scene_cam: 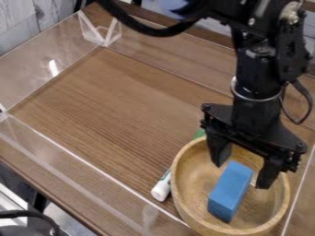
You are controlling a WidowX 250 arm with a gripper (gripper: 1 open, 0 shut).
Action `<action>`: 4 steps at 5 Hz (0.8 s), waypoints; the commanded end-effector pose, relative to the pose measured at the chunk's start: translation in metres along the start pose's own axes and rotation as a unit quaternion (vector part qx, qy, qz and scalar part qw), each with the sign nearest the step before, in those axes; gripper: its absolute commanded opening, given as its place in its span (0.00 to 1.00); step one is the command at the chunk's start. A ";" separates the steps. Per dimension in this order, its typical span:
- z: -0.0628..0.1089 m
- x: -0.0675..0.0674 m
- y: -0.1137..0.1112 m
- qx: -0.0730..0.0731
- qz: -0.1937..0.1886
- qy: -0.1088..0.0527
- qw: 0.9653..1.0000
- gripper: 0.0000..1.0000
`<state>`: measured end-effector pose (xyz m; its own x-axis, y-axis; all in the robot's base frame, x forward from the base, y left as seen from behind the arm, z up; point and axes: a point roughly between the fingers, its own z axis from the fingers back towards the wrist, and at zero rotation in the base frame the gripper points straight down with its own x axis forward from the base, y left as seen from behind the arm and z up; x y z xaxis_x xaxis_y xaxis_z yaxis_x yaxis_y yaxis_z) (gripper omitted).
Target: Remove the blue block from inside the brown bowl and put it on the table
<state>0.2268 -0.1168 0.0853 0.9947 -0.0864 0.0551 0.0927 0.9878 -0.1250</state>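
Observation:
The blue block lies inside the brown bowl at the lower right, its long side running toward the bowl's near rim. My gripper points straight down over the bowl, open wide. Its two black fingers straddle the block's far end, one finger to the left and the other to the right, with no visible contact. The table spreads out to the left of the bowl.
A small white-and-green marker-like object lies on the table against the bowl's left side. Low clear acrylic walls line the table's edges, with a clear corner piece at the back left.

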 end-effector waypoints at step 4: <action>-0.004 0.003 0.003 -0.003 0.005 -0.015 1.000 1.00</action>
<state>0.2241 -0.1142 0.0724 0.9953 -0.0850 0.0463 0.0899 0.9889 -0.1185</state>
